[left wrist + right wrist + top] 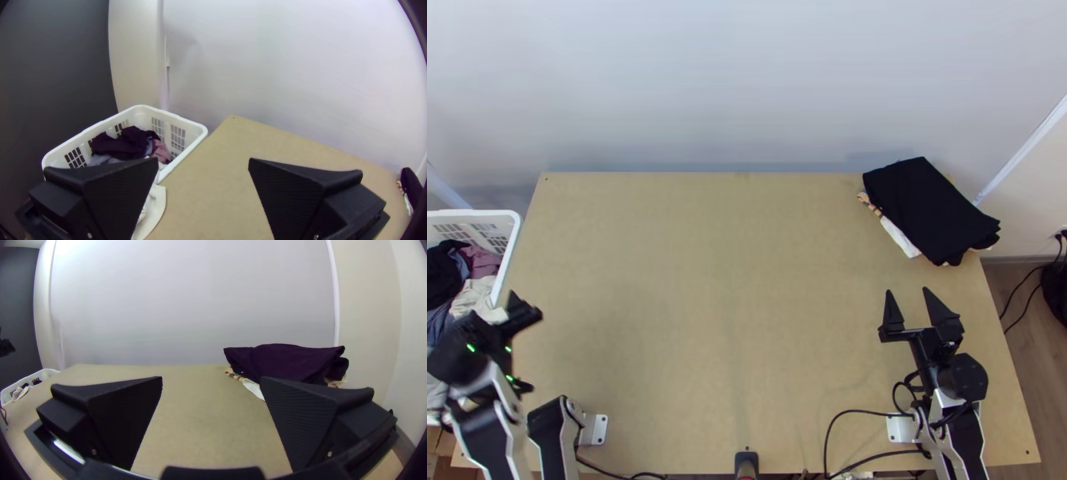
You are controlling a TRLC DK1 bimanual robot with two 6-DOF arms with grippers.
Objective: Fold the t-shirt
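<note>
Both jaws apart, left gripper [203, 160] and right gripper [211, 378]; dark garment [126, 143] in laundry basket [145, 117] likely limp, light: pinch a raised fold.

This looks like a robotics lab: two robot arms [969, 436] stand mounted along the near edge of a bench [731, 280], black cables [863, 411] trailing between them.

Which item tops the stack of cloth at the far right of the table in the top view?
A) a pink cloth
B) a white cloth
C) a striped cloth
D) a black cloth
D: the black cloth lies folded over the others, with only edges of white and striped cloth sticking out beneath it.
</note>
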